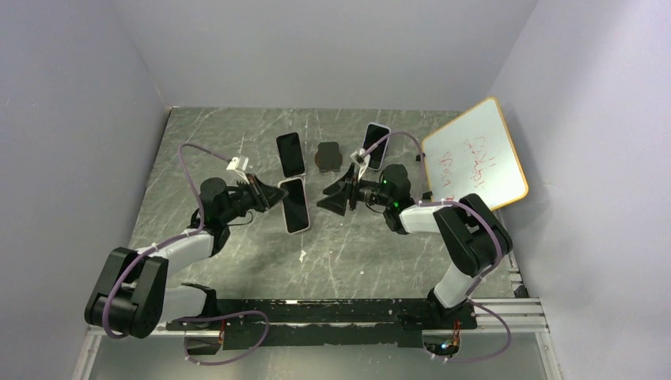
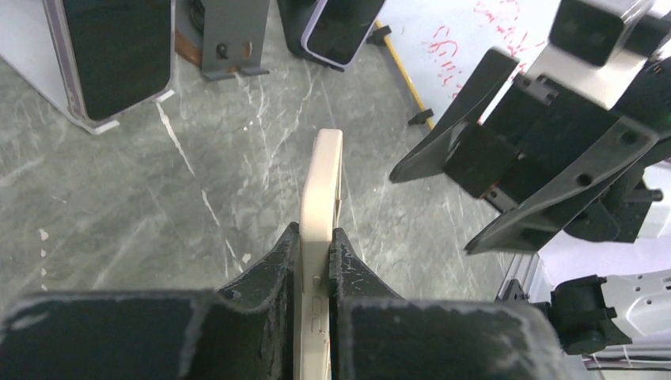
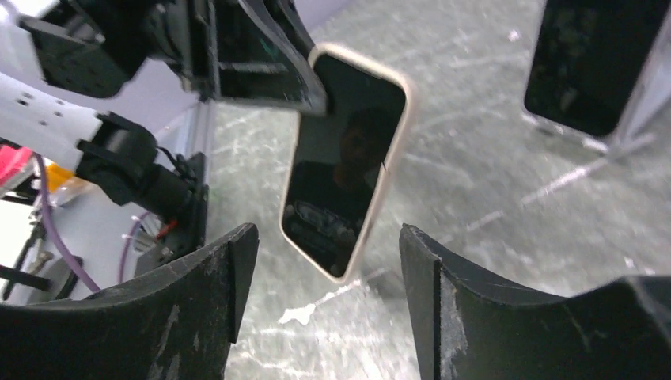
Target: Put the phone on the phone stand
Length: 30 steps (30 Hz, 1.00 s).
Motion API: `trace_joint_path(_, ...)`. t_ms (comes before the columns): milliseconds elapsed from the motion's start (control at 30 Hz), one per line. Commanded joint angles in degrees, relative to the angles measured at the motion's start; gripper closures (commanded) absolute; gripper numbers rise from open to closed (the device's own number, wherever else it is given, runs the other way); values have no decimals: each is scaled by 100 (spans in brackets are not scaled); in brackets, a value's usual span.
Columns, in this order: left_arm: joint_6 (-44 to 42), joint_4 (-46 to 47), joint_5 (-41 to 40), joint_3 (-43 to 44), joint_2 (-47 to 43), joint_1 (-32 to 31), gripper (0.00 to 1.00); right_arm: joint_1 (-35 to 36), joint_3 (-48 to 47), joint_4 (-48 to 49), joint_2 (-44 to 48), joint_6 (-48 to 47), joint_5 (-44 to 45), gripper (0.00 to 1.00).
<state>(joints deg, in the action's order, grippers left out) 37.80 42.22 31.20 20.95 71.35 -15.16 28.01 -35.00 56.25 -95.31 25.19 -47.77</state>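
L gripper (image 2: 316, 249): pinched tight on phone (image 2: 320, 198), one finger (image 2: 273, 265) on each flat face, cream case edge-on to L wrist cam. Most of the phone sticking out fwd past the fingertips. In R wrist cam: dark screen w/ cream rim, tilted, upper end in the grip, lower end well clear of tabletop (image 1: 237, 127). Not touching.

R gripper (image 1: 336, 198): spread wide, nothing btw the fingers. Pointed head-on at the L one, tips near the phone's free end but apart from it. From above: R gripper just R of phone, L gripper just L of it, all approx mid-table.

Phone stand (image 1: 327, 156): dark, bare, upright at back centre, beyond both grippers. Not carrying the gripped phone. Phone nearer the arm bases, a bit to the L, apart from stand.

Second phone (image 1: 290, 153): just L of stand, propped up on a pale base, dark screen. Third phone (image 1: 375, 145): just R of stand, pale lilac rim, also propped & leaning.

Whiteboard (image 1: 475, 154): wood-coloured frame, red scribble, leaning vs R wall (image 1: 585, 119), past R arm's elbow. Purple cables (image 1: 186, 170) looped along both arms. Grey-green marbled tabletop throughout.
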Motion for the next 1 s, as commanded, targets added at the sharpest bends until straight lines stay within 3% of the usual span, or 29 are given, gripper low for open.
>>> trace_joint_path(0, -91, 261, 302, 82, -81, -96, 95, -68, -485, 1047, -269, 363, -683, 32)
trace_joint_path(333, -218, 624, 814, 167, 271, -464, 95, -68, -1370, -816, -296, -1198, -126, 35)
trace_joint_path(767, -249, 632, 857, 182, 200, -511, 95, -155, -2376, -2677, -1077, -2139, -1585, 40)
trace_joint_path(967, -175, 847, 914, 134, 225, -523, 95, -155, -2639, -2851, -1397, -2132, -1920, 43)
